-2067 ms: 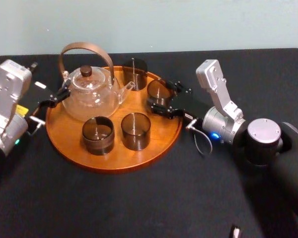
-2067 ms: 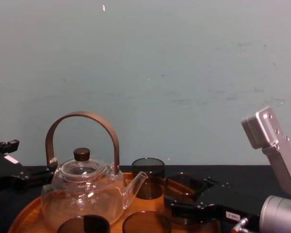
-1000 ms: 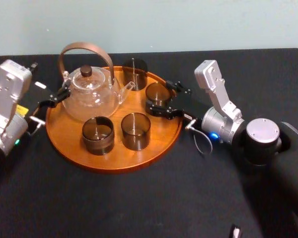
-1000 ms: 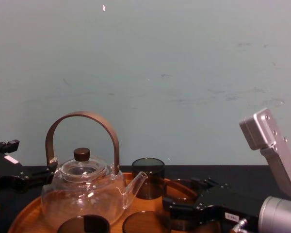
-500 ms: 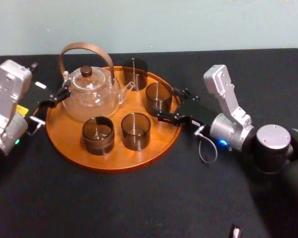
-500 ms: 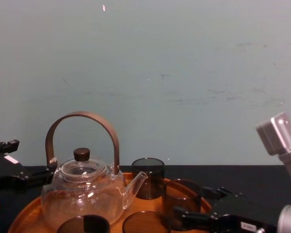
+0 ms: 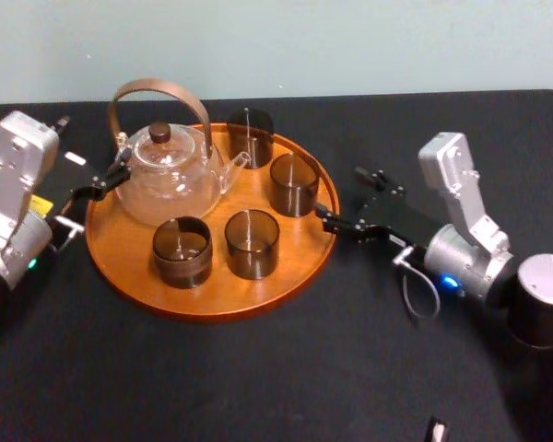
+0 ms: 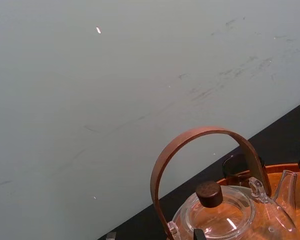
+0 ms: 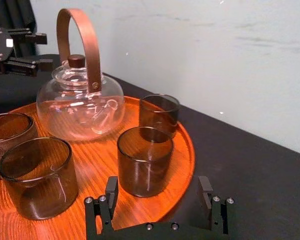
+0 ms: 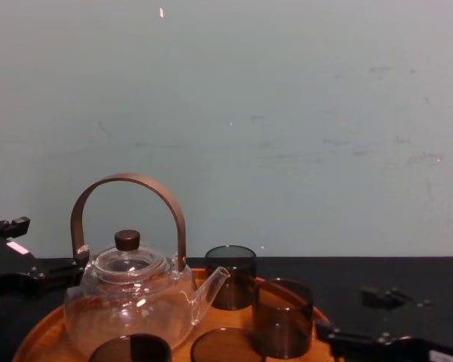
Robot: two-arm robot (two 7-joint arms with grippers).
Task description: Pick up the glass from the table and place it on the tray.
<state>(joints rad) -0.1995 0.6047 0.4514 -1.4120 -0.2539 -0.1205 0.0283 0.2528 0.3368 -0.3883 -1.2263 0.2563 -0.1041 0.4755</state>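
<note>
The glass (image 7: pixel 293 184) is a short smoky-brown tumbler standing upright on the right side of the tray (image 7: pixel 212 308), also seen as the glass (image 9: pixel 145 160) in the right wrist view and the glass (image 10: pixel 283 317) from the chest. My right gripper (image 7: pixel 343 195) is open just off the tray's right rim over the table (image 7: pixel 258 387), clear of the glass; its two fingers (image 9: pixel 110 192) frame the glass from a short distance. My left gripper (image 7: pixel 106 175) sits open beside the tray's left edge, near the teapot.
A glass teapot (image 7: pixel 166 180) with a brown arched handle stands at the tray's back left. Other smoky glasses (image 7: pixel 252 244) stand on the tray: one behind (image 7: pixel 250 136), two at the front. The black table stretches wide around the tray.
My right gripper has opened off the glass and drawn back to the right, off the tray. The glass stays standing on the tray. The left arm has not moved.
</note>
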